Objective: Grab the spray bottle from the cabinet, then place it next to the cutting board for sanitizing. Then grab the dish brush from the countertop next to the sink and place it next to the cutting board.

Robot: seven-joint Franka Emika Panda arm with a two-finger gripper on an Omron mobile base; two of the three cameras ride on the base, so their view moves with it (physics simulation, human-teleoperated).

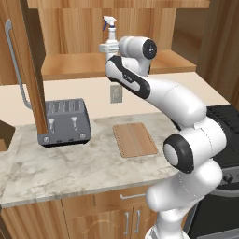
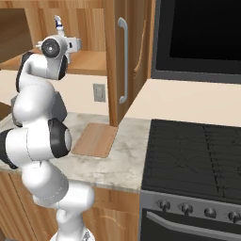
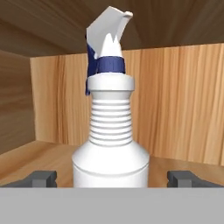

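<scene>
The spray bottle (image 3: 110,144), white with a blue-white trigger head, stands upright on the shelf of the open wooden cabinet (image 1: 70,65). My gripper (image 3: 111,178) is open at the bottle's lower body, with one fingertip (image 3: 41,178) on each side and a gap to the bottle on both. From the left base view, the spray bottle (image 1: 109,25) rises just above my hand, with the gripper (image 1: 110,44) at its base. The cutting board (image 1: 134,139) lies flat on the marbled countertop (image 1: 70,168) below. The dish brush and the sink are out of view.
A dark toaster (image 1: 65,121) sits left of the board. The open cabinet door (image 1: 28,60) with its grey bar handle hangs at the left, above the toaster. A black stovetop (image 2: 197,155) lies right of the counter, and a wall outlet (image 1: 115,93) is behind the board.
</scene>
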